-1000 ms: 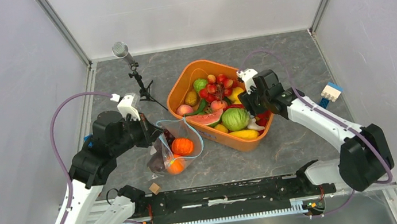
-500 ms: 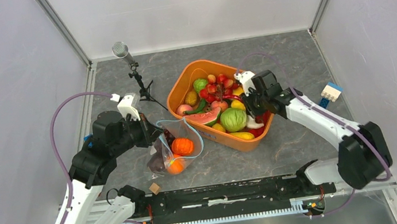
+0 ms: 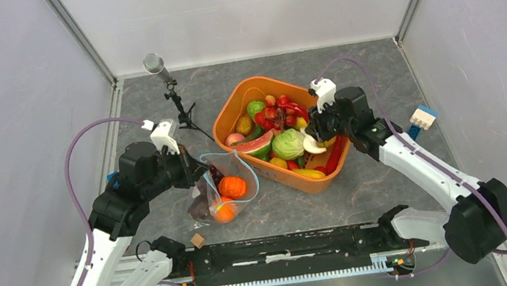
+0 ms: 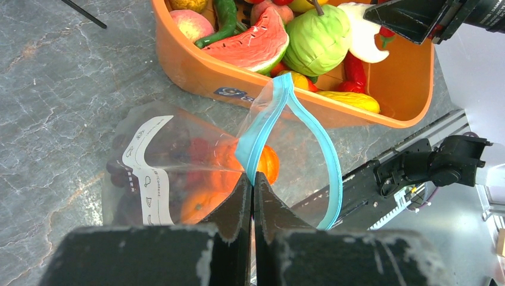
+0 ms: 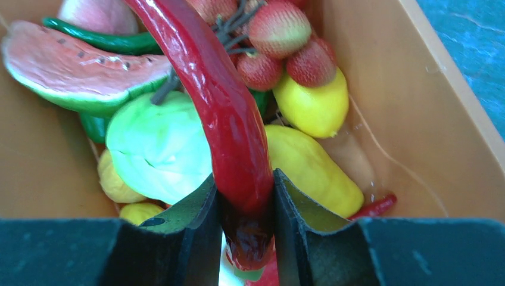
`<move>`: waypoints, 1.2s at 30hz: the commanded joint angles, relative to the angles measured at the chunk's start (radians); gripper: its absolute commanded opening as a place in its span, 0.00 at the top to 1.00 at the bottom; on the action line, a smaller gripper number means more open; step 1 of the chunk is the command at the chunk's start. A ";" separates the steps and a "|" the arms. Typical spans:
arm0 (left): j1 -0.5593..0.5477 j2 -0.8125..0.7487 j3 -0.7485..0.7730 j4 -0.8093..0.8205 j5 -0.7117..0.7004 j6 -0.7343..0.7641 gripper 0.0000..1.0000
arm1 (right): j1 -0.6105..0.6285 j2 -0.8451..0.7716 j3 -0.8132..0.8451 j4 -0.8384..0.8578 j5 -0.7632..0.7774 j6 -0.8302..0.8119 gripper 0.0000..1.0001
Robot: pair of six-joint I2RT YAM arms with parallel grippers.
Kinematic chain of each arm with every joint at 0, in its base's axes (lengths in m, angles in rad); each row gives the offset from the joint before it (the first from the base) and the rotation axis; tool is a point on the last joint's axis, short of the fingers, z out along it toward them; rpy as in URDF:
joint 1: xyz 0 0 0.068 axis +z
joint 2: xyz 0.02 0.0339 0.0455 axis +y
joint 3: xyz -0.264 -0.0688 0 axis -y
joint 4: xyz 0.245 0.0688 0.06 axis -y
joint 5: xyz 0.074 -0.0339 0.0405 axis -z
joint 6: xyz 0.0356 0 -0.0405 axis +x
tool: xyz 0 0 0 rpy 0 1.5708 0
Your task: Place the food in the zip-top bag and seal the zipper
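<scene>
The clear zip-top bag (image 3: 224, 191) lies left of the orange bin, its mouth open in a loop. My left gripper (image 3: 199, 174) is shut on the teal zipper (image 4: 324, 155) at the mouth's near edge (image 4: 253, 179). Orange food pieces (image 3: 232, 186) and dark grapes show inside the bag. My right gripper (image 3: 316, 132) is over the bin and shut on a long red chili (image 5: 220, 101), with the jaws (image 5: 247, 202) clamped on its lower end. Under it lie a green round piece (image 5: 158, 143), a watermelon slice (image 5: 77, 65), yellow pieces (image 5: 309, 107) and strawberries.
The orange bin (image 3: 268, 78) full of toy food stands mid-table. A microphone on a small tripod (image 3: 161, 70) stands behind the bag. A wooden cube (image 3: 197, 240) lies near the front rail (image 3: 286, 246). A blue-and-white block (image 3: 423, 118) lies at the right.
My right gripper has risen and shifted toward the back inside the bin with the red chili in it. The green round piece and watermelon slice moved left. The left arm and bag stayed still.
</scene>
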 commanded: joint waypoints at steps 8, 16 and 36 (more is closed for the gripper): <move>0.003 -0.002 0.007 0.063 0.018 -0.029 0.98 | 0.008 -0.022 0.012 0.196 -0.226 0.125 0.82; 0.002 0.001 0.010 0.067 0.025 -0.035 0.98 | 0.099 0.097 0.068 0.241 -0.207 0.155 0.78; 0.003 0.007 0.004 0.066 0.024 -0.033 0.98 | 0.275 0.114 0.250 0.051 0.027 0.044 0.22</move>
